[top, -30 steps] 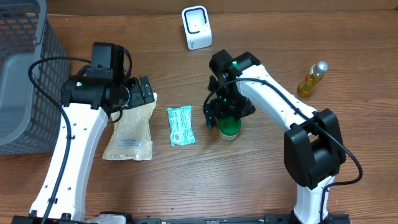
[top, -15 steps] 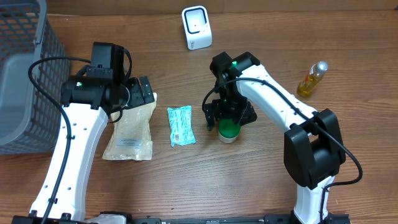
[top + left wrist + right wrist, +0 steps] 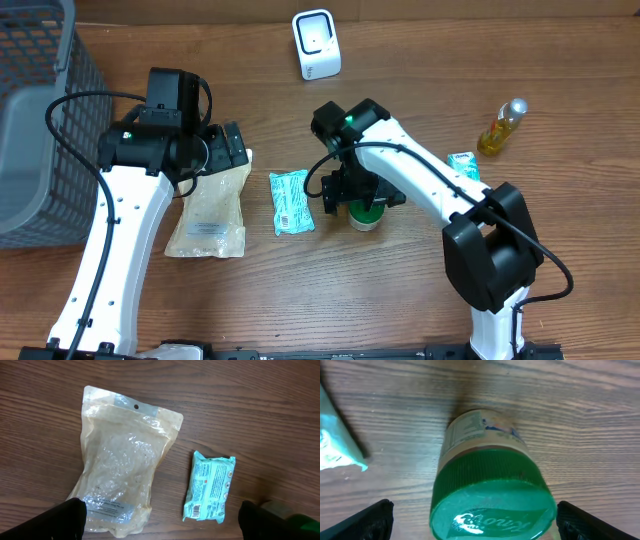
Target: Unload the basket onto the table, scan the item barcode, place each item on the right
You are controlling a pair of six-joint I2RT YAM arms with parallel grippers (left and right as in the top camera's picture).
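1. The green-lidded jar (image 3: 367, 212) stands upright on the table (image 3: 400, 300), a little right of the middle. The right wrist view looks down on its lid (image 3: 492, 505), with a strip of paper label showing below the rim.
2. The right arm (image 3: 420, 175) hangs directly over the jar and hides most of it from overhead. Its jaws are released and spread wide. One finger (image 3: 367, 520) shows at the lower left corner of the wrist view and the other at the lower right. The jar sits between them and nothing is grasped.
3. Just left of the jar, a teal packet (image 3: 291, 201) lies flat with its printed side up. The left wrist view shows a small white patch near one end (image 3: 209, 487).
4. Further left lies a clear pouch (image 3: 208, 208) of pale contents, flat on the table and apart from the packet. Its upper end is under the left arm's wrist.
5. The left arm (image 3: 150, 150) hovers above that upper end. Its jaws are also released, wide apart and empty. The dark fingers (image 3: 55, 520) show only at the bottom corners of its wrist view.
6. A white scanner (image 3: 316, 44) stands near the far edge of the table, well apart from the jar.
7. To the right, a second small teal packet (image 3: 463, 165) lies beside the right arm. A bottle of yellow liquid (image 3: 503, 126) is just beyond it.
8. A grey mesh basket (image 3: 40, 120) fills the far left corner.
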